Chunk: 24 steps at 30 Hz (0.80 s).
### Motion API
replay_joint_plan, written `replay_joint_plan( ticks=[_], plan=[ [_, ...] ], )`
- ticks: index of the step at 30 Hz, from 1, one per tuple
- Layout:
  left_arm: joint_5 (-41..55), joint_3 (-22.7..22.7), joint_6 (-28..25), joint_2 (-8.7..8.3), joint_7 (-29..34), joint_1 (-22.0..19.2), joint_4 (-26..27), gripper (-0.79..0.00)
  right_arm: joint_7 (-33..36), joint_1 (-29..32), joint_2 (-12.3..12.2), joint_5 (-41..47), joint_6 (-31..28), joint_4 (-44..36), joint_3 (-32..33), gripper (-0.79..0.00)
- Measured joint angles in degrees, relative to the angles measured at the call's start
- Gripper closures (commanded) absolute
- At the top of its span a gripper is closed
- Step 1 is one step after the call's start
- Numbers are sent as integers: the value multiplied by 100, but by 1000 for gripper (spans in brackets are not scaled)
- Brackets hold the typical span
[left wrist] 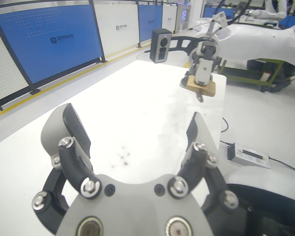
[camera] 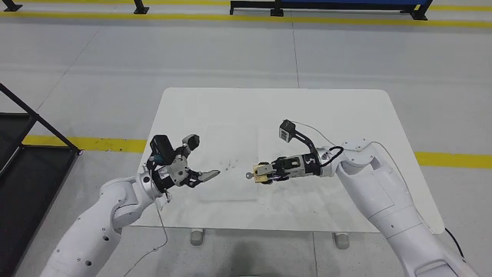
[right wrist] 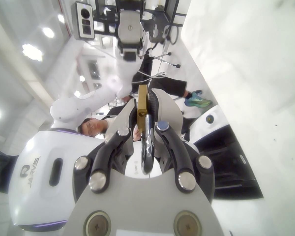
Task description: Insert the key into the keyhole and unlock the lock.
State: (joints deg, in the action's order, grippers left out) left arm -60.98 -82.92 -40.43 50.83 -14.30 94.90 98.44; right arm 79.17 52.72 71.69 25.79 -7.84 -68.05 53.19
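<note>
lock (camera: 262,173) between right fingers (right wrist: 168,109), above table (camera: 231,115), left fingers (left wrist: 75,126) leftward

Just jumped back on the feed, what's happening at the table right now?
The right claw holds the brass padlock in the air above the white table, shut on its body. A small key sticks out of the padlock's end that faces the left arm. The left claw is open and empty, apart from the key and pointing towards it. Whether the padlock is unlocked yet cannot be told.
</note>
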Motion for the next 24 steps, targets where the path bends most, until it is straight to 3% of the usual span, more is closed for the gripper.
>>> replay_joint_plan(
  ticks=[5, 16, 24],
  plan=[
    [199, -378, -22, -16, -105, 137, -111, -785, 0, 0, 0, 0, 0, 0, 0, 0],
    [518, -392, -106, -5, 44, 72, -263, -785, -15, 7, 0, -13, 7, -12, -4, 0],
    [519, -392, -106, -5, 44, 72, -263, -785, -936, -227, -53, -1166, 501, 85, -40, 0]
  ],
)
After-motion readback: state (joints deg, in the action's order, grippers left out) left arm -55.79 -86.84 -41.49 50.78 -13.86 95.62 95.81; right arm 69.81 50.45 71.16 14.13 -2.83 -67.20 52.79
